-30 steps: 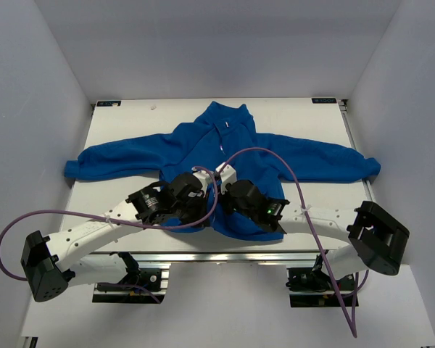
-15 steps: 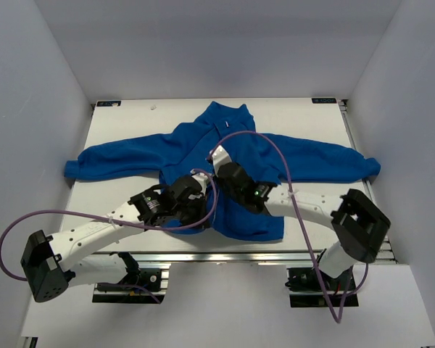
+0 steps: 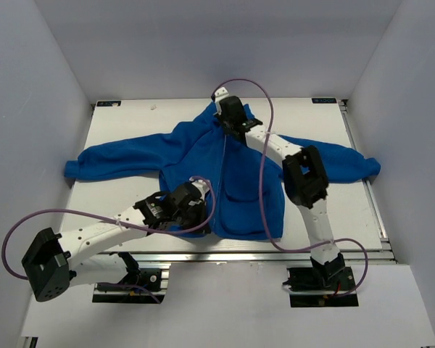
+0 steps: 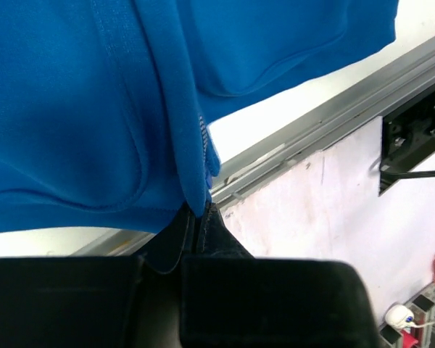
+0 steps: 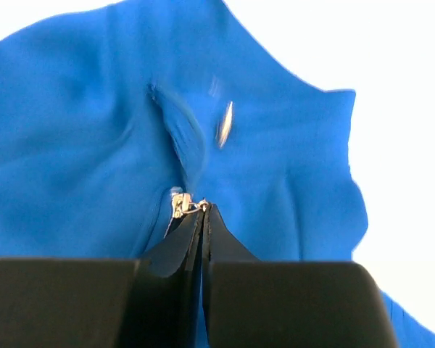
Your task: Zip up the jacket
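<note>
The royal-blue jacket (image 3: 188, 145) lies flat on the white table (image 3: 130, 119), sleeves spread and collar at the far side. My left gripper (image 3: 201, 214) is at the bottom hem. In the left wrist view its fingers (image 4: 210, 225) are shut on the hem end of the jacket (image 4: 72, 109), right below the zipper's lower teeth (image 4: 203, 138). My right gripper (image 3: 223, 112) reaches out to the collar. In the right wrist view it (image 5: 203, 209) is shut on the small metal zipper pull, with the silver slider (image 5: 180, 203) just left of the tips and blue fleece (image 5: 94, 109) behind.
An aluminium rail (image 4: 312, 123) runs along the table's near edge, just beyond the hem. Purple cables (image 3: 264, 181) loop over the jacket's right half and off the left side (image 3: 29, 225). White walls enclose the table on three sides.
My right gripper has travelled from the jacket's middle up to the collar with the zipper pull, and the front has closed behind it. The left gripper stays at the hem.
</note>
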